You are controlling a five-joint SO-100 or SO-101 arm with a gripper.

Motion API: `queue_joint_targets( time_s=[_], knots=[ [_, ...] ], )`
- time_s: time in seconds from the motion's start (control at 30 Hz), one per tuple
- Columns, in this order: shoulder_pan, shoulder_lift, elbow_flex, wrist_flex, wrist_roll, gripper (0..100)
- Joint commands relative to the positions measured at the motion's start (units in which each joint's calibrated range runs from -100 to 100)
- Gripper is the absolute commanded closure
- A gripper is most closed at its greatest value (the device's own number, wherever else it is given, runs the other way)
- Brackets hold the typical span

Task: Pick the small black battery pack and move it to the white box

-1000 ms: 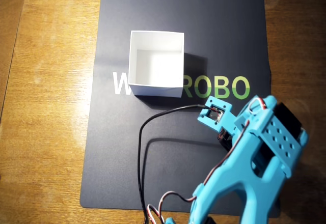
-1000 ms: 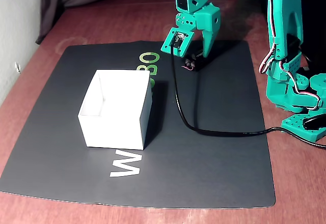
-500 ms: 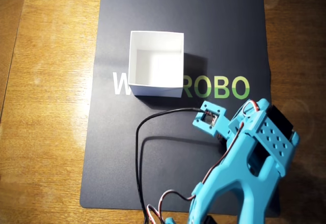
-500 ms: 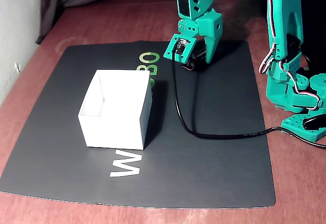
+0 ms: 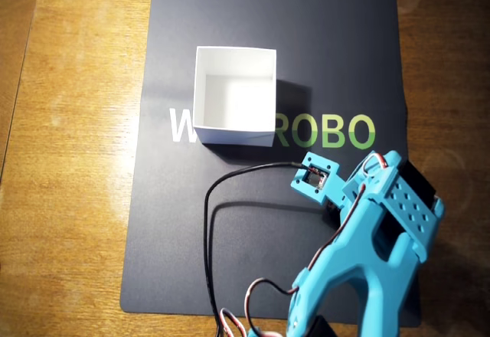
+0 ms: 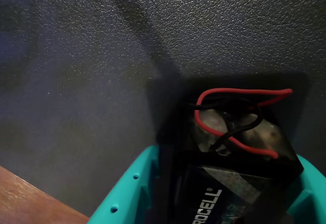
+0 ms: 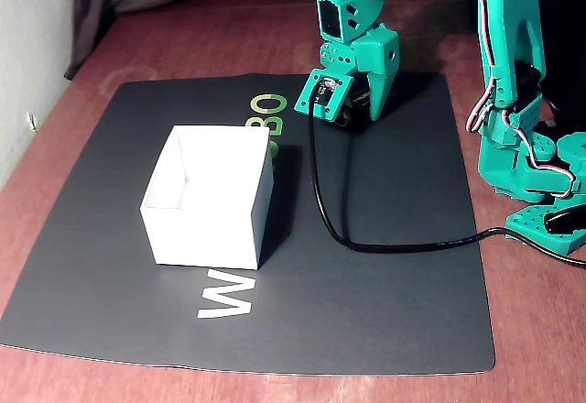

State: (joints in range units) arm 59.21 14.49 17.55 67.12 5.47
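Observation:
The small black battery pack (image 6: 239, 183), with red and black wires on its end, sits between my two teal fingers (image 6: 127, 193) in the wrist view. My gripper (image 6: 229, 163) is shut on it, low over the black mat (image 6: 102, 56). In the fixed view the gripper (image 7: 364, 110) is down at the mat's far edge, and the pack is mostly hidden behind the fingers. The open, empty white box (image 7: 206, 224) stands to the gripper's left and nearer the camera. In the overhead view the box (image 5: 233, 134) lies up and left of the gripper (image 5: 335, 208).
A black cable (image 7: 320, 192) loops from the wrist camera across the mat (image 7: 385, 311) to the arm's base (image 7: 536, 183) at the right. It also shows in the overhead view (image 5: 207, 222). The mat lies on a wooden table (image 5: 69, 199).

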Motion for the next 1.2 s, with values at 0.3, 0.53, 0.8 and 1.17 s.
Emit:
queue_joint_targets(
  time_s=[0.3,0.53,0.8,1.17],
  knots=[
    [0.2,-0.68,0.28,-0.6,-0.22,78],
    [0.32,-0.59,0.37,-0.6,0.21,85],
    [1.38,0.2,0.46,-0.51,0.21,87],
    [1.61,0.2,0.46,0.19,-0.06,89]
  ],
)
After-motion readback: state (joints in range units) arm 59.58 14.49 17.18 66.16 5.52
